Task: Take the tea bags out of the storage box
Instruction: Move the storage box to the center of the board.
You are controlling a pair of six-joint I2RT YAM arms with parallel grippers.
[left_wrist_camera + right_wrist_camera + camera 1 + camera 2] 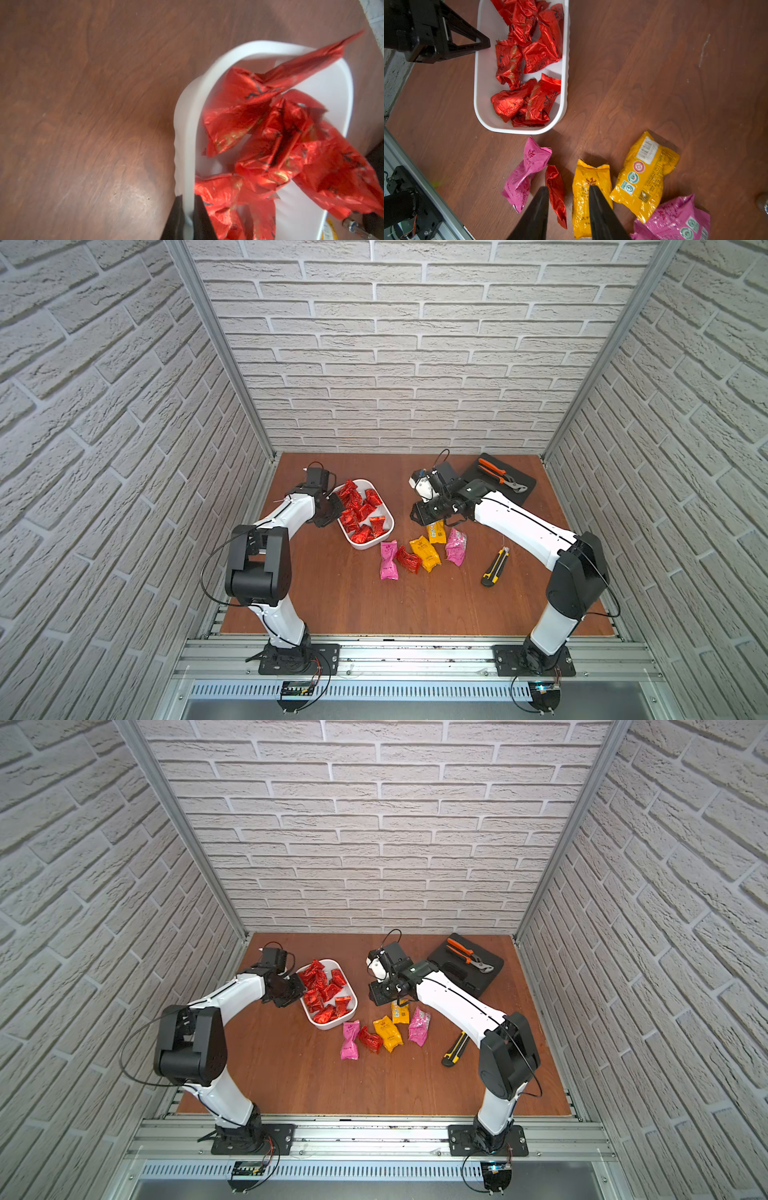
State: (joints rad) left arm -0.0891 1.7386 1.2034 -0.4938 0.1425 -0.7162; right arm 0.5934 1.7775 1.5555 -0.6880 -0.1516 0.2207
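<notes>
The white storage box [366, 547] lies left of the table's middle and holds several red foil tea bags [359, 510]. My left gripper [332, 511] is at the box's left side, shut on its wall. In the left wrist view the white rim [187, 124] runs between the two black fingers [202, 218], and the picture is blurred. Two pink, two yellow and one red tea bag [408, 559] lie on the table in front of the box. My right gripper [568, 188] hangs open above the red one [556, 187] and a yellow one [581, 182], holding nothing.
A black tool case [515, 489] with orange pliers [496, 475] sits at the back right. A yellow-black utility knife [495, 566] lies to the right of the loose sachets. Brick-patterned walls close in three sides of the wooden table [332, 601].
</notes>
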